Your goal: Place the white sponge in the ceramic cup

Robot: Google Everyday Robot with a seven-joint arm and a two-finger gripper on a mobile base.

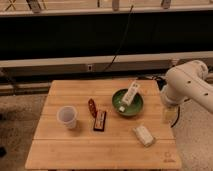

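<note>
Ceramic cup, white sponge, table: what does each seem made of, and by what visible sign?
The ceramic cup looks glazed or plastic: pale, smooth wall. The white sponge seems foam: matte, rough-looking block. The table looks wooden: light planks with seams. The gripper hangs at the table's right edge.

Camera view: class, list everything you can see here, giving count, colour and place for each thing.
Table: one, light wood, middle of view.
Cup: one, pale white, upright on the table's left part.
Sponge: one, off-white, front right of the table.
Bowl: one, green, right of centre towards the back.
Bar: one, white with dark marks, leaning in the bowl.
Block: one, dark, near the table's centre.
Small item: one, reddish-brown, between cup and bowl.
Cable: one, black, hanging behind the table.
Arm: one, white, right edge of view.
Gripper: one, pale, at the table's right edge, right of the bowl.
</note>
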